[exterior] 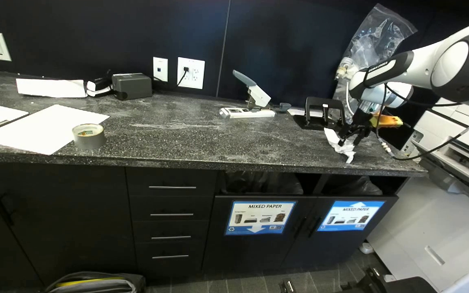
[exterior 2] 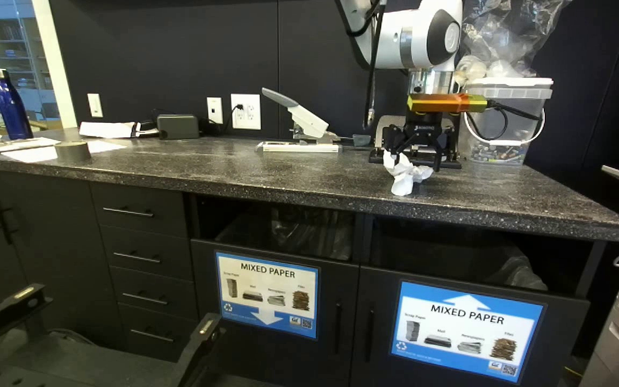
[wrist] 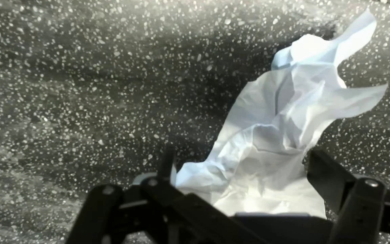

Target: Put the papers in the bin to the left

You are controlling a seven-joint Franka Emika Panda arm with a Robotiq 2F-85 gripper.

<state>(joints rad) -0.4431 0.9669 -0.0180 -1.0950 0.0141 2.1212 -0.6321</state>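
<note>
1. In the wrist view, the gripper has its two black fingers spread wide apart. A crumpled white paper lies in the gap between them. It is thin and wrinkly, with two pointy ears that poke out beyond the fingers. Its edges come right up to both sides; I can't tell if they touch. Under it is the hard, dark counter, sprinkled with pale specks.

2. In an exterior view, the paper sits just below the fingers, puffy and bent. To their left is a big pale stapler with its gray arm tilted up. To their right stands a see-through plastic tub, with a crinkly clear bag above it. The bin, a dark boxy cupboard space with a blue-edged sign on its flat front, is below the fingers and off to the left.

3. In an exterior view, the paper makes a ragged twist beside and below the fingers. A black desk tool with a square loop is just left of them. Well to their left lie a round roll of gray tape and smooth, flat white sheets.
</note>
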